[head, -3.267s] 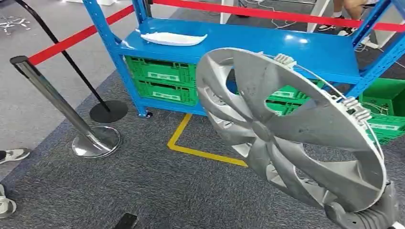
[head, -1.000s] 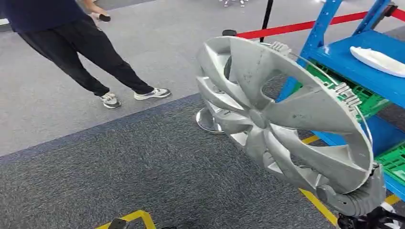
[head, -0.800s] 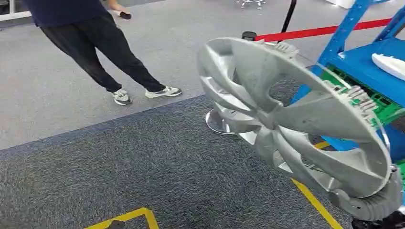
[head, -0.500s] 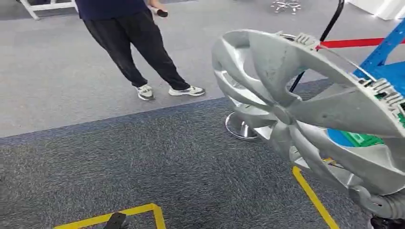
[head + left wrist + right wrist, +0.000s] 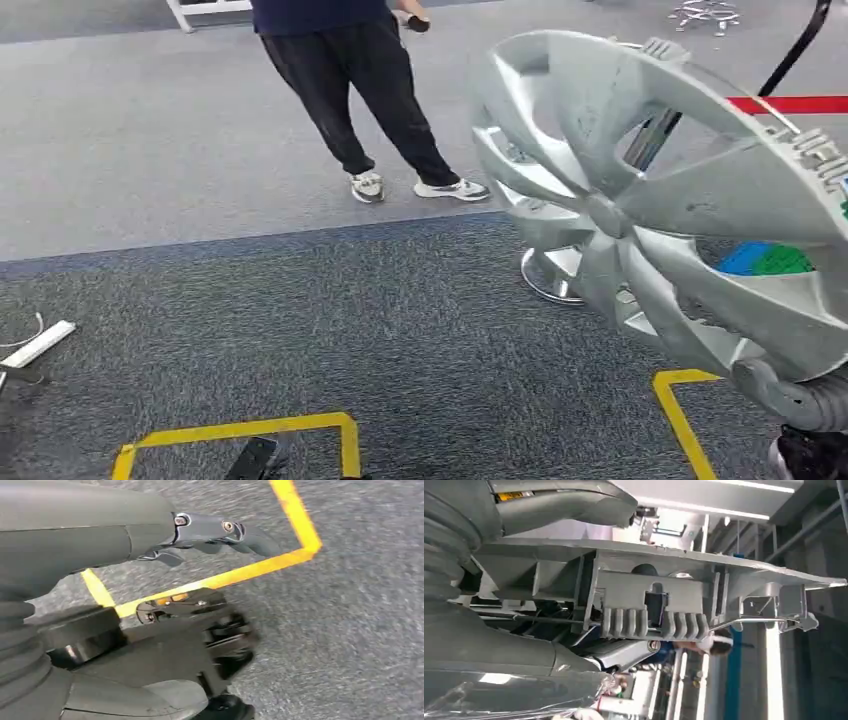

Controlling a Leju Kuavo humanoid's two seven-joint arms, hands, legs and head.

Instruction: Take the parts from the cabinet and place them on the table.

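Right hand [image 5: 800, 395] was seen clamped on the rim of the hubcap [image 5: 660, 190], held tilted above carpet [image 5: 400, 330], its rim clips shown by the right wrist view, left hand [image 5: 200, 535] held nothing, fingers apart, over yellow tape [image 5: 295, 515], person [image 5: 360, 80] stood beyond.

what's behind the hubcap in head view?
Through the spoke gaps of the hubcap: a stanchion post with its chrome base, red belt, and a blue and green patch. The spokes cover the rest.

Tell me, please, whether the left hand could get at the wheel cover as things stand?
Probably not yet: the left hand hangs low over the carpet, while the wheel cover is held up by the right hand.
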